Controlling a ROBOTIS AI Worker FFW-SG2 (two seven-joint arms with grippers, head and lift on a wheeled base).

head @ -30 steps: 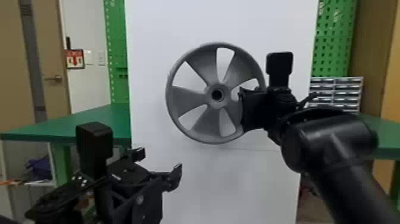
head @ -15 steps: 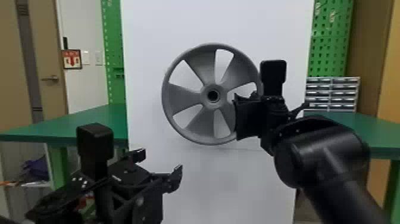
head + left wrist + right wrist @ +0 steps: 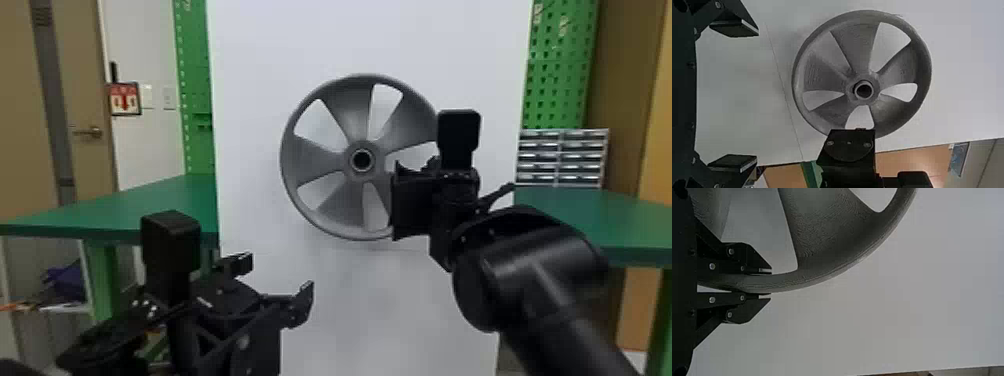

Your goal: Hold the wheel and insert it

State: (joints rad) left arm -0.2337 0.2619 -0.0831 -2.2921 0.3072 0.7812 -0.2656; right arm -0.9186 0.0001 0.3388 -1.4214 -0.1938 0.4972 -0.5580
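on my left, the left gripper (image 3: 273, 281) sits low, fingers wide apart and empty. mid-view, the wheel (image 3: 315, 159) is upright before the white board (image 3: 360, 295), its rim pinched in my right gripper (image 3: 768, 283). i judge this the hold-and-align step; next i'd square the hub (image 3: 361, 176) before pressing in.
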